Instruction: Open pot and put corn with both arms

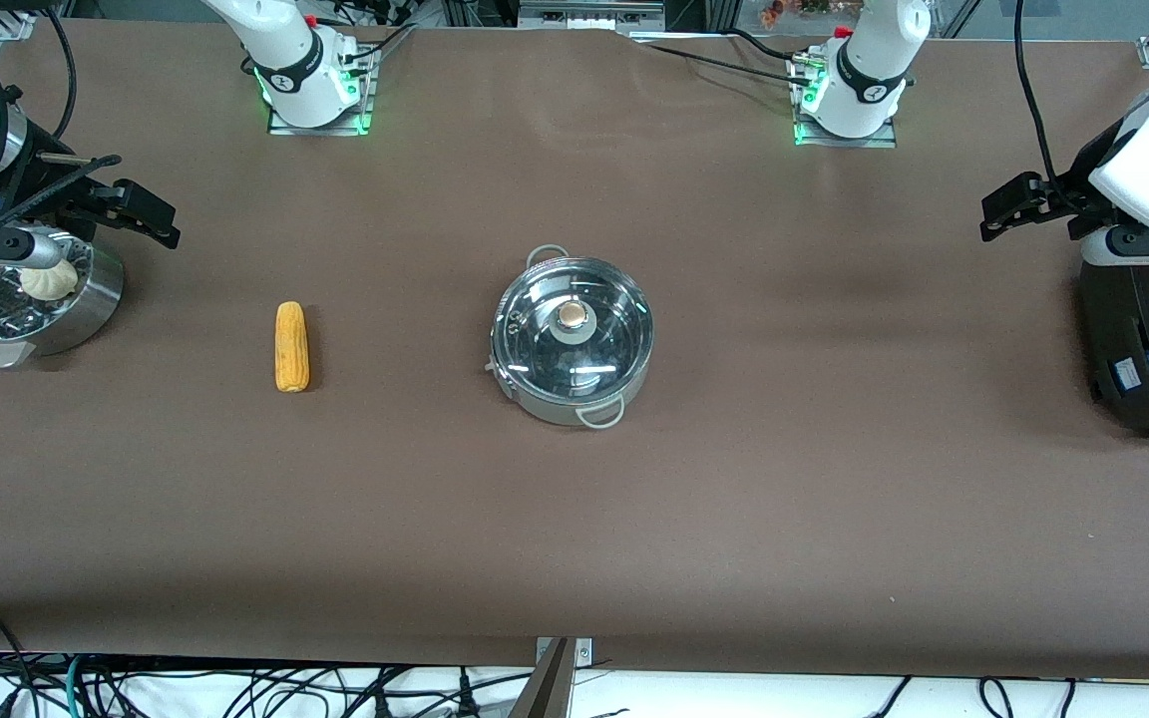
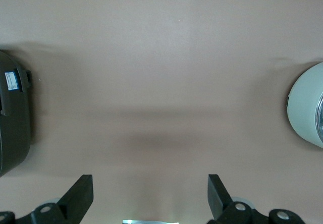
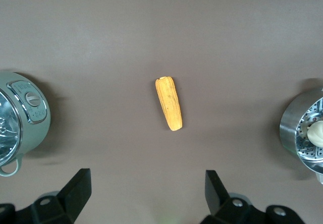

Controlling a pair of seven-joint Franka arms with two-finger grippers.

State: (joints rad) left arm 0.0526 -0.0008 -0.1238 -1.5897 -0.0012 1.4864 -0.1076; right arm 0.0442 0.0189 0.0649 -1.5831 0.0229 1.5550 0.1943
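The pale green pot (image 1: 573,384) stands in the middle of the table with its glass lid (image 1: 535,344) and tan knob (image 1: 572,317) on it. The yellow-orange corn (image 1: 291,346) lies flat on the table, apart from the pot, toward the right arm's end. My right gripper (image 1: 172,225) is open and empty, up over the table beside the steamer bowl. Its wrist view shows the corn (image 3: 169,103) and the pot (image 3: 30,125) ahead of the open gripper (image 3: 148,181). My left gripper (image 1: 988,217) is open and empty over the table beside the black cooker. Its wrist view shows the pot's wall (image 2: 305,108) and the open gripper (image 2: 150,183).
A perforated steel steamer bowl (image 1: 86,299) with a white bun (image 1: 48,279) stands at the right arm's end and also shows in the right wrist view (image 3: 290,128). A big black cooker (image 1: 1148,349) stands at the left arm's end and shows in the left wrist view (image 2: 12,118).
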